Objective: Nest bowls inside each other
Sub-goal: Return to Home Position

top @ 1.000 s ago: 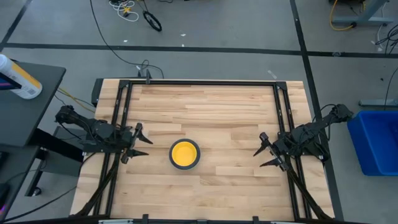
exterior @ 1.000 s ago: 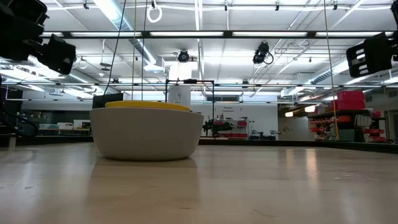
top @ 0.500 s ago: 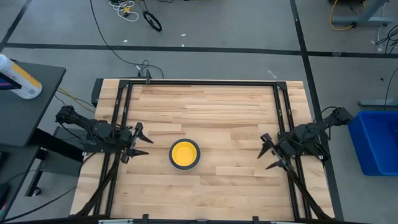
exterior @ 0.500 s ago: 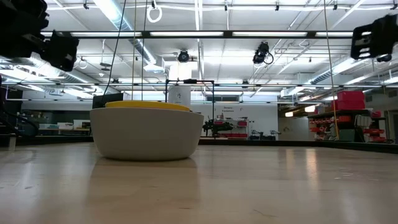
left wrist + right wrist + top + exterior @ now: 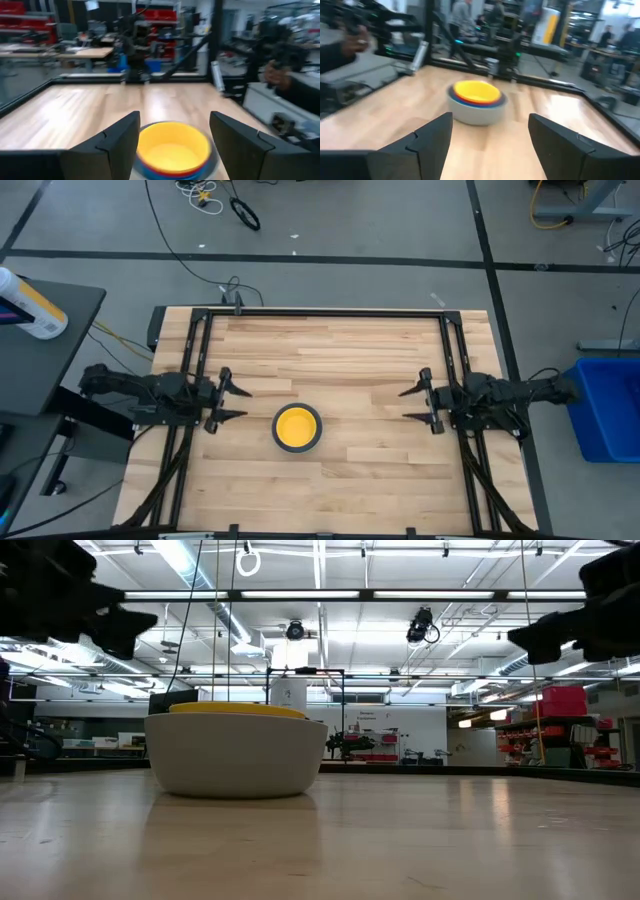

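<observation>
Dark and empty, your left gripper (image 5: 238, 403) hangs with its jaws spread at the left edge of the table (image 5: 350, 350). Your right gripper (image 5: 407, 405) mirrors it on the far side, also spread, holding nothing. Both point inward toward the nested bowls (image 5: 297, 427), the yellow bowl (image 5: 172, 147) topmost inside the grey bowl (image 5: 475, 114). The stack sits between them, nearer the left arm. It is round, so it has no long axis. You get no readable writing anywhere.

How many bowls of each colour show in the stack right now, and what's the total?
Yellow round plastic bowl: 1
Red round plastic bowl: 1, rim only
Blue round plastic bowl: 1 rim visible; a second blue shade cannot be told
Grey round plastic bowl: 1, outermost
Total: 4 visible, nested in one stack
</observation>
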### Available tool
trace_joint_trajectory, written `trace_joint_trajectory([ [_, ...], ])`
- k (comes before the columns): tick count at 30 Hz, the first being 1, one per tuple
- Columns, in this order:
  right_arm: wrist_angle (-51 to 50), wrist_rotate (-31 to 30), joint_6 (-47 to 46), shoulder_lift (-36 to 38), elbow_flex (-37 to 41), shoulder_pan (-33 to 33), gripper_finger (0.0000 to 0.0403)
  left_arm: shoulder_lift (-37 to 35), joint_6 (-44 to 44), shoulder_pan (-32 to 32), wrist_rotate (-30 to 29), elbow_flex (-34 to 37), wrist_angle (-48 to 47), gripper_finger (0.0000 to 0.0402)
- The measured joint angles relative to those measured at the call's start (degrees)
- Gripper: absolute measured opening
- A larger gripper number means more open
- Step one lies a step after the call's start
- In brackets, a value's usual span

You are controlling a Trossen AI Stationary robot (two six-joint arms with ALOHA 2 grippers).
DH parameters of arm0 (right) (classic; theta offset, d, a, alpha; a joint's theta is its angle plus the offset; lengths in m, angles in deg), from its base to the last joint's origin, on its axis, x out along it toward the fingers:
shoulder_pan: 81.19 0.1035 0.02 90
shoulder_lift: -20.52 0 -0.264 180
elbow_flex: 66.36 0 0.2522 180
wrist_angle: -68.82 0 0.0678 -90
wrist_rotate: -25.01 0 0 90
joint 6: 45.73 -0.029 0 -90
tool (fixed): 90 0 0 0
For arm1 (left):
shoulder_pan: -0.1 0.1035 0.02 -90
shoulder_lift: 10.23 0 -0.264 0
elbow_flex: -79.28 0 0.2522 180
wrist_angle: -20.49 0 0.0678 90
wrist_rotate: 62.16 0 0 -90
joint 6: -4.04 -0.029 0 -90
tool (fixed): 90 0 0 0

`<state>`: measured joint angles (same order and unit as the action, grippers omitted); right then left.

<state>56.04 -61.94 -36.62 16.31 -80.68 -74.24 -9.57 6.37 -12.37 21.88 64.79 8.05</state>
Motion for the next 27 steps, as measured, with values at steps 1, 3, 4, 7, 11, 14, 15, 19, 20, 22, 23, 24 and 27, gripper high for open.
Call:
trace_joint_trajectory([
  [1, 0.02, 0.0, 0.26, -0.36, 0.0, -1.28, 0.0269, 0.5, -0.02, 1.62, 0.48, 0.02, -0.15, 0.0247],
  [3, 0.02, 0.02, 0.84, -1.15, 0.0, -3.61, 0.0264, 1.75, -0.1, 5.06, 1.56, 0.04, -0.33, 0.0247],
  [4, 0.02, 0.02, 1.03, -1.59, 0.0, -4.84, 0.0262, 2.5, -0.26, 6.82, 2.22, 0.04, -0.44, 0.0247],
  [7, 0.02, 0.23, 1.27, -2.49, 0.0, -8.41, 0.0254, 4.68, -0.79, 11.9, 4.19, 0.04, -0.82, 0.0247],
  [11, 0.22, 1.67, 1.63, -2.92, 0.0, -12.71, 0.0244, 6.84, -2.63, 17.79, 6.26, 0.07, -0.57, 0.0247],
  [14, 0.54, 3.35, 1.7, -2.93, 0.0, -16.04, 0.0237, 7.35, -3.56, 21.85, 7.93, 0.09, -0.35, 0.0247],
  [15, 0.64, 4.23, 1.7, -2.94, 0.0, -17.08, 0.0236, 7.33, -4.25, 23.15, 9.03, 0.09, -0.13, 0.0247],
  [19, 1.43, 8.54, 0.96, -2.94, 0.0, -20.2, 0.0229, 7.27, -5.04, 28.45, 16.01, 0.09, 0.98, 0.0247],
  [20, 1.56, 9.59, 0.71, -2.99, 0.0, -20.72, 0.0228, 7.29, -5.18, 29.72, 17.6, 0.09, 1.16, 0.0247],
  [22, 1.94, 11.24, 0.17, -3.35, 0.0, -21.31, 0.0225, 7.27, -5.49, 32.06, 21.02, 0.09, 1.62, 0.0247],
  [23, 1.95, 12.28, 0.15, -3.61, 0.0, -21.57, 0.0223, 7.16, -5.65, 33.04, 23.34, 0.09, 2.11, 0.0247],
  [24, 1.93, 12.77, 0.03, -3.77, 0.0, -21.62, 0.0222, 6.92, -5.66, 33.94, 25.92, 0.12, 2.61, 0.0247],
  [27, 2.01, 13.22, -0.74, -4.27, 0.0, -21.64, 0.0217, 5.53, -4.88, 35.66, 30.97, 0.2, 3.65, 0.0247],
])
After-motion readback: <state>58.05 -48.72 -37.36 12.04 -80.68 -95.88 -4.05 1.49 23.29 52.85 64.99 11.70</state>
